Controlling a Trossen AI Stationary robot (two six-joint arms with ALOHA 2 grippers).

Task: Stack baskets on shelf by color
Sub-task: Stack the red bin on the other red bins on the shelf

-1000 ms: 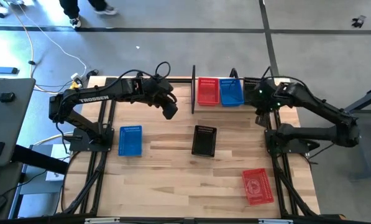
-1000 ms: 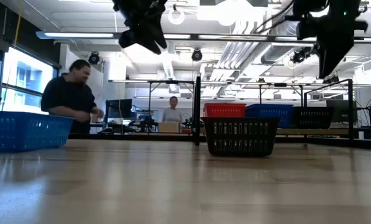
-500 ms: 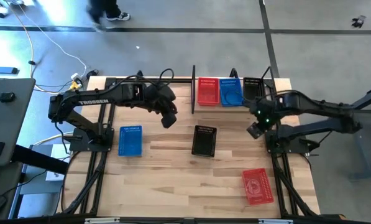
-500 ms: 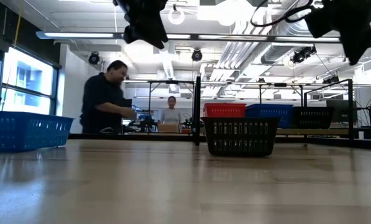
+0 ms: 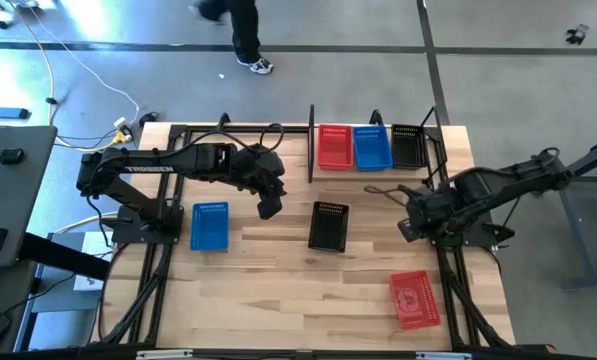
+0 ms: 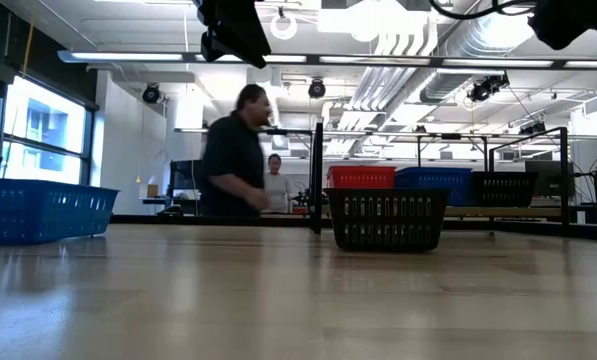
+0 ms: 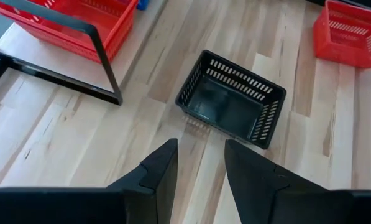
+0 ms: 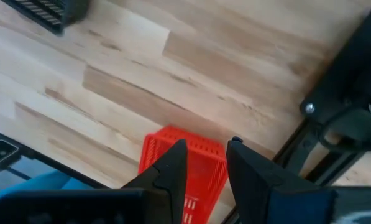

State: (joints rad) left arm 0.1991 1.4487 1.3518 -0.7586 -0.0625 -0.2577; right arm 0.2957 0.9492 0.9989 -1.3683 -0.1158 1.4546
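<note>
The shelf (image 5: 311, 140) stands at the table's far edge, with red (image 5: 333, 147), blue (image 5: 371, 148) and black (image 5: 407, 146) baskets side by side on its floor. Three baskets rest upright on the table: blue (image 5: 209, 225), black (image 5: 328, 226) and red (image 5: 414, 298). My left gripper (image 5: 268, 208) hangs open and empty above the table, left of the black basket (image 7: 232, 99). My right gripper (image 5: 406, 228) is open and empty near the right edge, above and beyond the red basket (image 8: 185, 168).
Black arm-mount frames run along the table's left (image 5: 158, 250) and right (image 5: 448, 260) sides. Bare wood lies between the loose baskets and along the near edge. A person (image 6: 233, 150) walks behind the table, and another stands farther back.
My left gripper has moved toward the near edge, closer to the black basket on the table. My right gripper has drawn back from the shelf's black basket toward the near edge, along the right side. The person behind the table has walked rightward.
</note>
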